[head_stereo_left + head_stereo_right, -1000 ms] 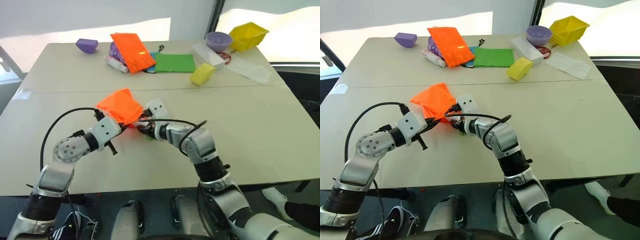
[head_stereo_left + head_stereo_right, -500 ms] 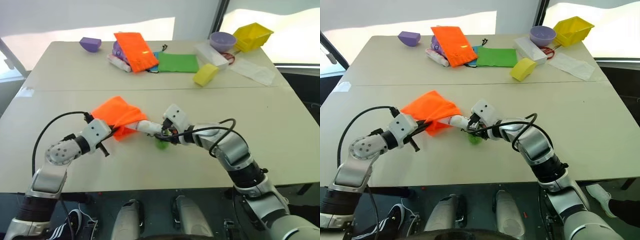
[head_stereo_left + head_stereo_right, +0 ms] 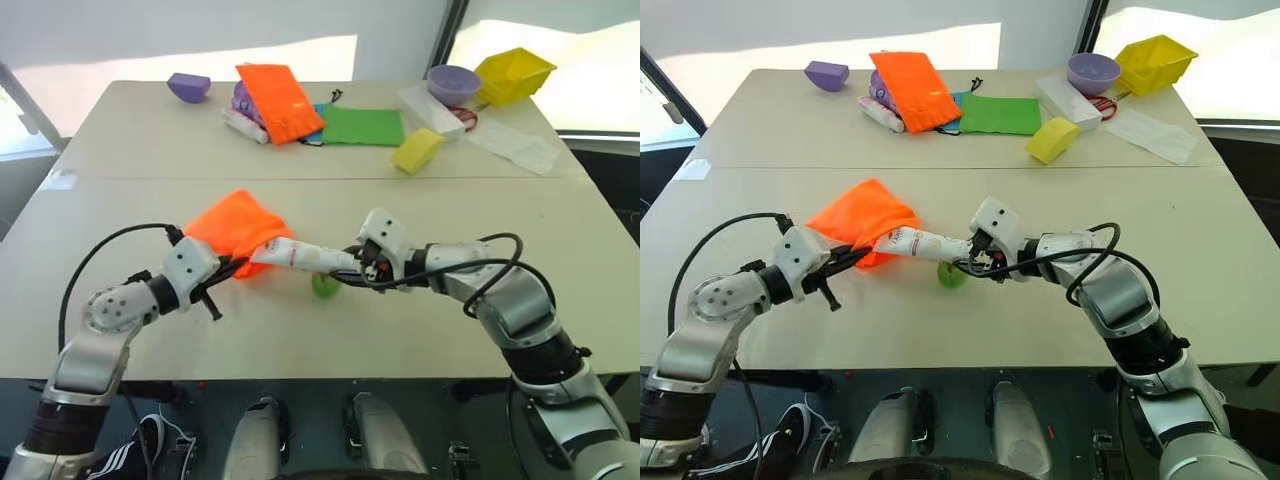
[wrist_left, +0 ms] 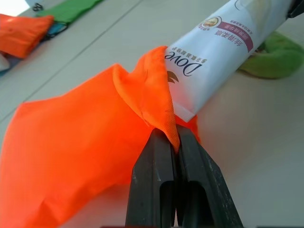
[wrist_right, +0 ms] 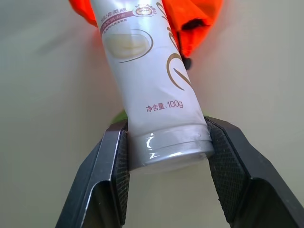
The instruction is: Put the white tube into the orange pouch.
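From the head views, the far half of the table [image 3: 560, 250] carries the clutter: a second orange pouch [image 3: 279, 101], a green pouch [image 3: 362, 126], a yellow sponge [image 3: 418, 150], a purple bowl [image 3: 452, 83], a yellow bin [image 3: 515, 73], a white box [image 3: 432, 107] and a small purple dish [image 3: 188, 86]. All of it lies well apart from the arms. The near half is open tabletop, with free room on both sides up to the front edge. There the left gripper [image 3: 238, 264] is clenched on the mouth of the orange pouch [image 3: 233, 227], which bunches up off the surface. The right gripper [image 3: 352, 264] grasps the white tube [image 3: 300, 256] by its cap end. The tube lies nearly level, its far end at the pouch mouth. A lime-green toy fruit rests on the table just under the tube.

In the left wrist view, the black fingers [image 4: 152, 190] are pressed together on a fold of orange fabric. The tube's crimped end sits behind that fold, probably just inside the opening, though the cloth hides how far.

In the right wrist view, the two padded fingers [image 5: 114, 180] clamp the tube's cap from both sides. The tube's far end disappears between orange folds at the picture's edge, and a dark cord end [image 5: 186, 61] hangs beside it.
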{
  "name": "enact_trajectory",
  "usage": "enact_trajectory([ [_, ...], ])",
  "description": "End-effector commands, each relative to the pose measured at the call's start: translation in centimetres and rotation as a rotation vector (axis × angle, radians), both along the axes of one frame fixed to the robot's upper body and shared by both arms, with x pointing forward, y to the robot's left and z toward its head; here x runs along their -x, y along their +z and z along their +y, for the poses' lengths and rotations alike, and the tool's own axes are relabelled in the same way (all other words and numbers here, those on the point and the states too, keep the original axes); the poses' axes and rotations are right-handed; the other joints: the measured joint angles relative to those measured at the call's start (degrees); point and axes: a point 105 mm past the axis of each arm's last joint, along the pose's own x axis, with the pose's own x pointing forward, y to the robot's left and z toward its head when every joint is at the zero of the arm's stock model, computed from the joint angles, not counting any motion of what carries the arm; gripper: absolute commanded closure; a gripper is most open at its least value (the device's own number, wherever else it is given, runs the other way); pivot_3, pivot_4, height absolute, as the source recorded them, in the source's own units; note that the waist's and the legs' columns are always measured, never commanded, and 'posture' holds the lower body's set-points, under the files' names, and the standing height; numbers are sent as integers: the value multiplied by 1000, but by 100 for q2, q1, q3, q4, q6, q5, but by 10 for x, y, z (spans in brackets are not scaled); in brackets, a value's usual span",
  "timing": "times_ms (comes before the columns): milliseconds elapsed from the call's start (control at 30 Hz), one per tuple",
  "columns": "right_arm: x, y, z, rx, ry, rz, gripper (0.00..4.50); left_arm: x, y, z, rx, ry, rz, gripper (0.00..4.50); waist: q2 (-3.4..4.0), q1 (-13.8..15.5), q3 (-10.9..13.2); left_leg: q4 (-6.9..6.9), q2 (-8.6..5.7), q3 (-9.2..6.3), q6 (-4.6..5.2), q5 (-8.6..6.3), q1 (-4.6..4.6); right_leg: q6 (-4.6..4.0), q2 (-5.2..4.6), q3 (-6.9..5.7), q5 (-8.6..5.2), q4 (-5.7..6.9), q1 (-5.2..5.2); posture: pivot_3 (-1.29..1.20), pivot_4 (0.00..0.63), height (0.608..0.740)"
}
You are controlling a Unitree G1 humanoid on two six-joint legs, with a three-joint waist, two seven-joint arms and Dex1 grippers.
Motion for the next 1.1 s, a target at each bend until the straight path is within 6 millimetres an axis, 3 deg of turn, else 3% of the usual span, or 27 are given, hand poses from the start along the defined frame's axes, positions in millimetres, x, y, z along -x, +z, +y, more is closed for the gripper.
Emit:
enact_trajectory([
  [33,3,22,-7,-61,14,-41,2709,6,21,-6,33,-23,5,4500,0,7,0,2,0,0,0,0,0,0,3,-1,0,0,0,0,150,740],
  [167,-3,13,-30,6,-45,-51,2709,13,6,-4,-57,-12,94,4500,-1,8,0,26,-5,8,0,0,2,-21,-1,1,-12,-6,13,0,150,740],
  [433,13,-18,-6,43,-40,-17,2709,4,8,-18,58,60,42,4500,-4,-6,0,26,5,30,0,0,23,-21,3,22,-12,1,21,0,150,740],
  [600,-12,-15,-5,-10,-230,-38,2709,4,10,-23,64,60,22,4500,-8,-1,-2,32,6,35,0,0,24,-21,10,24,-11,5,22,0,150,740],
  [933,-15,-27,41,-36,-249,8,2709,3,9,-25,53,53,16,4500,-10,-21,-4,45,8,46,0,0,24,-22,6,29,-10,7,23,0,150,740],
  [1100,-24,-17,61,-79,-239,5,2709,0,12,-28,57,52,-2,4500,-10,-23,-4,56,19,47,0,0,26,-29,11,29,-6,16,23,0,150,740],
])
